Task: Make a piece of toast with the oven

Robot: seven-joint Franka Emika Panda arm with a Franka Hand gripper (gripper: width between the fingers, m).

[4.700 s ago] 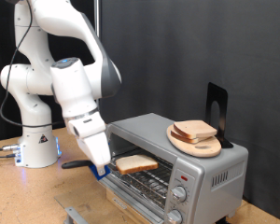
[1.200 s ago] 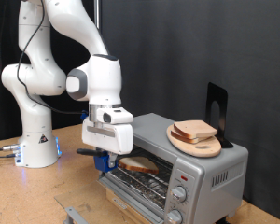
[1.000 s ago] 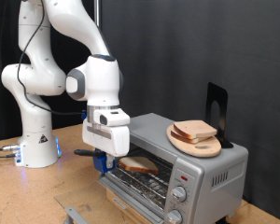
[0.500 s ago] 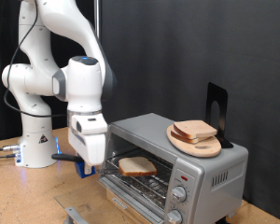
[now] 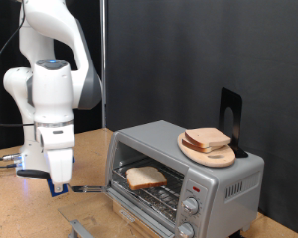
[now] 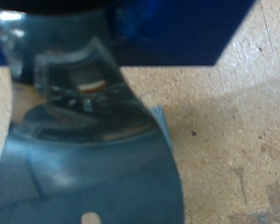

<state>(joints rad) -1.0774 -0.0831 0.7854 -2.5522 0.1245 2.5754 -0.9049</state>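
The piece of toast (image 5: 146, 178) lies flat on the wire rack inside the oven (image 5: 217, 181), whose front stands open. My gripper (image 5: 60, 186) is low over the table, well off to the exterior view's left of the oven. It is shut on a flat metal spatula (image 5: 86, 188) whose blade points towards the oven. In the wrist view the spatula's grey blade (image 6: 93, 159) fills most of the picture over the wooden table, and the blue fingers (image 6: 177, 33) show at its edge.
A round wooden plate with two stacked bread slices (image 5: 209, 142) sits on top of the oven, next to a black stand (image 5: 230, 117). The oven's knobs (image 5: 192, 206) and red light (image 5: 194, 187) face front. The robot base (image 5: 35, 159) stands behind the gripper.
The arm has drawn back from the oven's opening, to the exterior view's left, taking the spatula with it. The toast stays on the rack inside.
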